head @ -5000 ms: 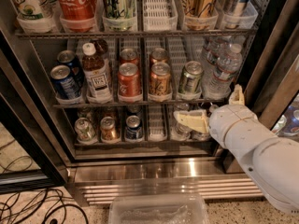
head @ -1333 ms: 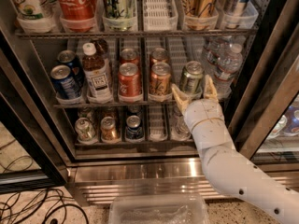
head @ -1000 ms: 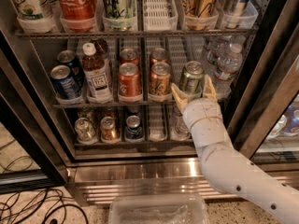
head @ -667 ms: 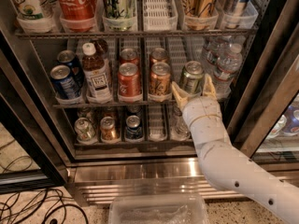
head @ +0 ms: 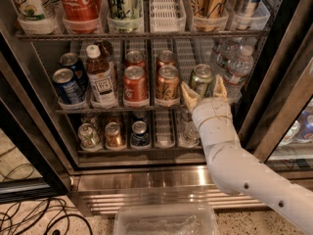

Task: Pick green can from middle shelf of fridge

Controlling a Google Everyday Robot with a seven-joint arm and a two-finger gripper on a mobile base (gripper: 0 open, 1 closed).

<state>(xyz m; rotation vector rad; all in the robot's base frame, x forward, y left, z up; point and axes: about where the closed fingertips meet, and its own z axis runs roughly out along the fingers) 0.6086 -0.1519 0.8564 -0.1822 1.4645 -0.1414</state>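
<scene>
Standing at the front edge of the middle shelf (head: 117,110), the green can (head: 201,79) is found in the right-hand can lane of the fridge (head: 146,179). It is bounded on its left by an orange-brown can (head: 167,83), just beside it, and on its right by water bottles (head: 238,66), set slightly farther back. A small gap is seen on each side of the can. Above it, open room is limited by the wire edge of the upper shelf (head: 146,35). Further right, the opening is closed off by the black door frame (head: 281,89).

The gripper (head: 202,85) is held at the shelf's front edge, level with the can. Its fingers (head: 188,95) are spread apart, one placed at either side of the can; whether the can is touched by them cannot be told. The white arm (head: 230,163) is brought in from the lower right, bent upward at the wrist and pointed into the fridge. A clear bin (head: 165,219) is seen on the floor below.
</scene>
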